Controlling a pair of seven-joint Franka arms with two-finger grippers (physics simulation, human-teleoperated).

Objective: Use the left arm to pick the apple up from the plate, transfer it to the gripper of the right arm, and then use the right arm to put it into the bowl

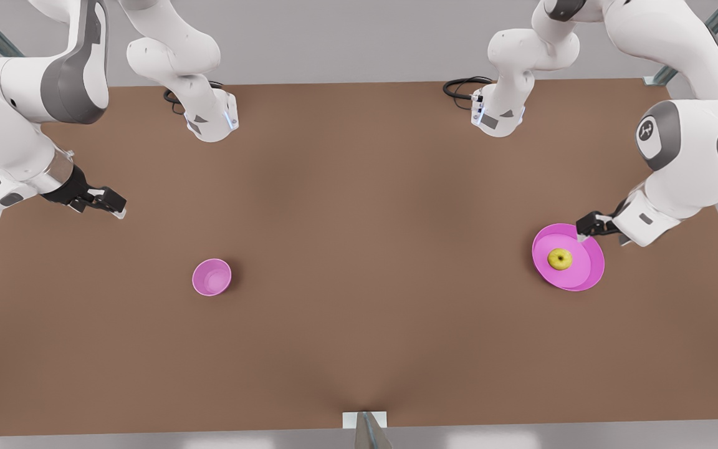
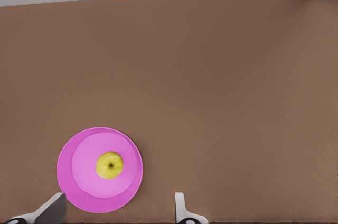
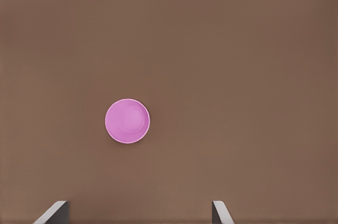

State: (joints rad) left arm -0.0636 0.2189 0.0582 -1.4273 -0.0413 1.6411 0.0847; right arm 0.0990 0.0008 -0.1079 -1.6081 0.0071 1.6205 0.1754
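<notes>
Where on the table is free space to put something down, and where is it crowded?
The table is bare between the bowl and the plate, and along its near edge. It is crowded at the plate: the apple lies on it and the left gripper hangs over its rim. The right gripper waits apart.

Count on brown table: one apple, one magenta plate, one pink bowl. Two white arms, each with one black two-finger gripper: left gripper, right gripper.

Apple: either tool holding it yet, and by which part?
No. The apple lies on the plate. The left tool hovers open at the plate's rim; the right tool waits open, empty.
</notes>
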